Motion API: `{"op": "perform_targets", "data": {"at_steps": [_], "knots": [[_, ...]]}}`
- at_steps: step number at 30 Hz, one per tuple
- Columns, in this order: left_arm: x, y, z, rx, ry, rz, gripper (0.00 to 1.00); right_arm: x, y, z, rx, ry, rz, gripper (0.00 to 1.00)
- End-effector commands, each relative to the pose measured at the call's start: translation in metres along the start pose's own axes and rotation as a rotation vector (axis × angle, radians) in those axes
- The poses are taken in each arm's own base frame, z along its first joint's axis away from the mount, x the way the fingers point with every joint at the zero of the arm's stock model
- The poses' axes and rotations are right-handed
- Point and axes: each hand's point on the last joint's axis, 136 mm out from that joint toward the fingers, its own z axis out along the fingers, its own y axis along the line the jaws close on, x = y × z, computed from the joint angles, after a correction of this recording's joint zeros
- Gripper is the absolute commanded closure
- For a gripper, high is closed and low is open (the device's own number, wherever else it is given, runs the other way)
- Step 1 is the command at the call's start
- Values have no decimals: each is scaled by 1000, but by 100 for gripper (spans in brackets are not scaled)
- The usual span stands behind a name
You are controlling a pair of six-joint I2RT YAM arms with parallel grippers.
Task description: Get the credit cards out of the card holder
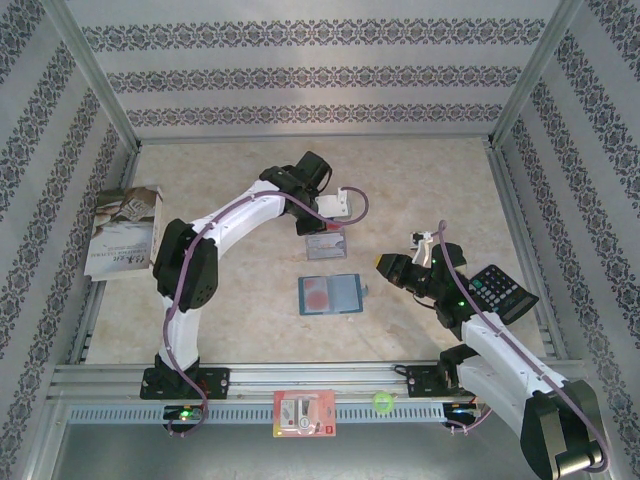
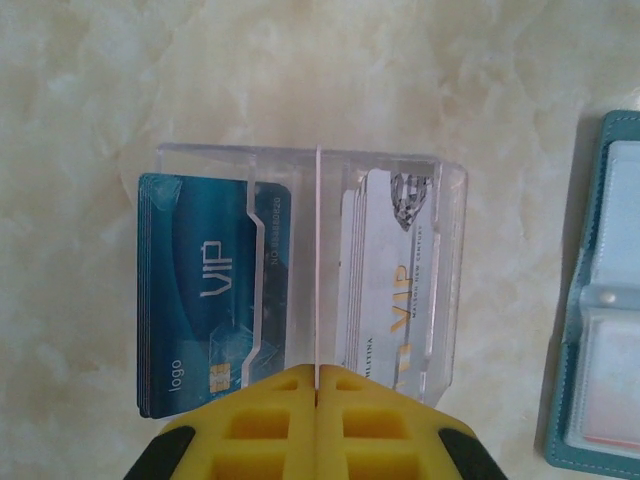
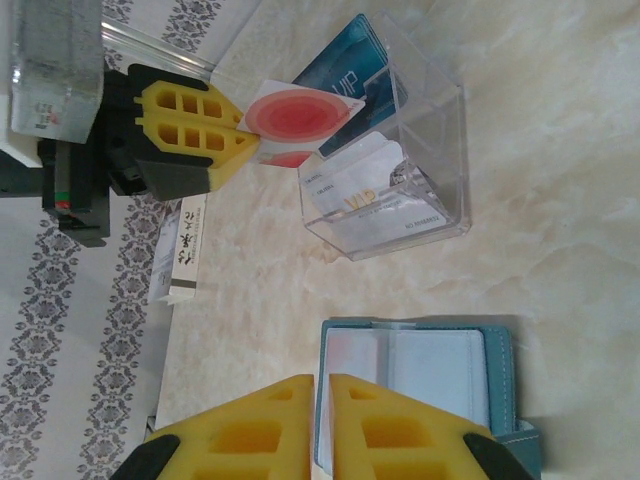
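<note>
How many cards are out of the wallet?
3 visible: a red-and-white card in the left tool, a blue card in one compartment of the clear box, a white card in the other. More may be stacked beneath.

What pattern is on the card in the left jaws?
White card with red circular marks; clearest in right wrist view.

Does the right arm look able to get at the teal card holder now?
Probably yes. The card holder lies open on bare table just ahead of the right fingers, nothing between; the left fingers, gripping a red-and-white card, are off by the clear box.
</note>
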Motion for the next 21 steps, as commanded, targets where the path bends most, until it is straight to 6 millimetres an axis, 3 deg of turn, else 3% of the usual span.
{"op": "perform_targets", "data": {"at_steps": [1, 21], "knots": [[3, 3, -1, -2, 39, 25, 100, -1, 1, 0, -12, 4, -16, 87], [15, 18, 24, -42, 106, 29, 100, -1, -1, -3, -19, 0, -7, 87]]}}
